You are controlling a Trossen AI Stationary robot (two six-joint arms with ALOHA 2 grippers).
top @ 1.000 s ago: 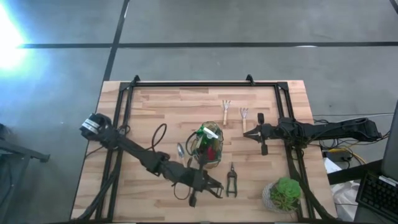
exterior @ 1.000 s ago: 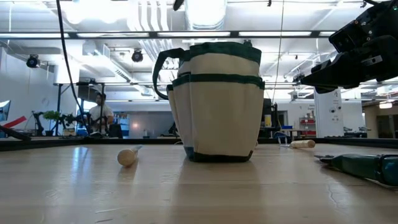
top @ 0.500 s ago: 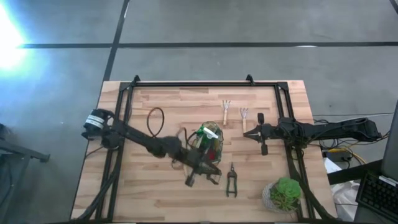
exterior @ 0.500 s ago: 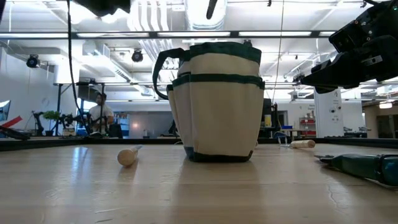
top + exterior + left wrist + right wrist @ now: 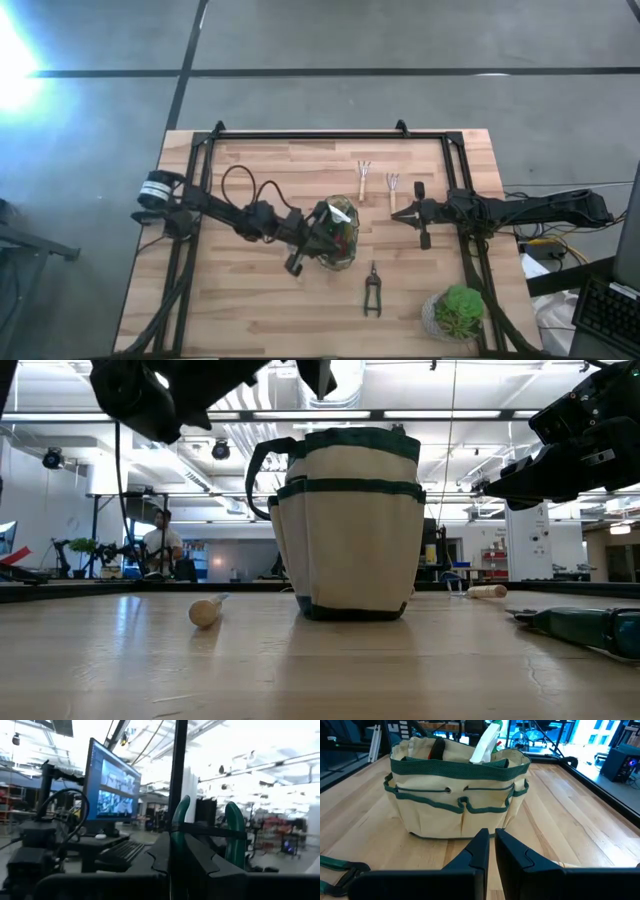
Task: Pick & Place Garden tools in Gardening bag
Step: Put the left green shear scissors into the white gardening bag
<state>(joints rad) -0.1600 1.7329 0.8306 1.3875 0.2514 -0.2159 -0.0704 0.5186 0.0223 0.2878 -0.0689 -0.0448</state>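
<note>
The khaki gardening bag [image 5: 337,235] with green trim stands mid-table; it also shows in the low view [image 5: 350,540] and the right wrist view [image 5: 455,800]. Inside are the white-topped spray bottle [image 5: 485,745] and the red-and-black tool [image 5: 437,747]. My left gripper [image 5: 318,240] is at the bag's left rim, shut on a pruner with green handles [image 5: 232,827]. A second pruner [image 5: 372,290] lies flat near the bag. Two forks [image 5: 364,180] [image 5: 393,188] lie at the far right. The trowel's wooden handle [image 5: 205,612] lies left of the bag. My right gripper [image 5: 408,215] is shut and empty, right of the bag. My left gripper [image 5: 172,847] holds the pruner between its two fingers. The two green handles [image 5: 181,812] stick out past the fingertips, away from the gripper. The fingers themselves hide the part they pinch. The pruner is lifted clear of the table.
A bushy potted plant [image 5: 458,310] stands at the near right corner. A black frame [image 5: 300,135] runs along the table's far, left and right sides. Bare wood lies near the front edge, left of the second pruner.
My left gripper has carried the pruner from near the table's front edge toward the far edge, up to the bag's left rim. In the low view the arm has come into sight above the bag.
</note>
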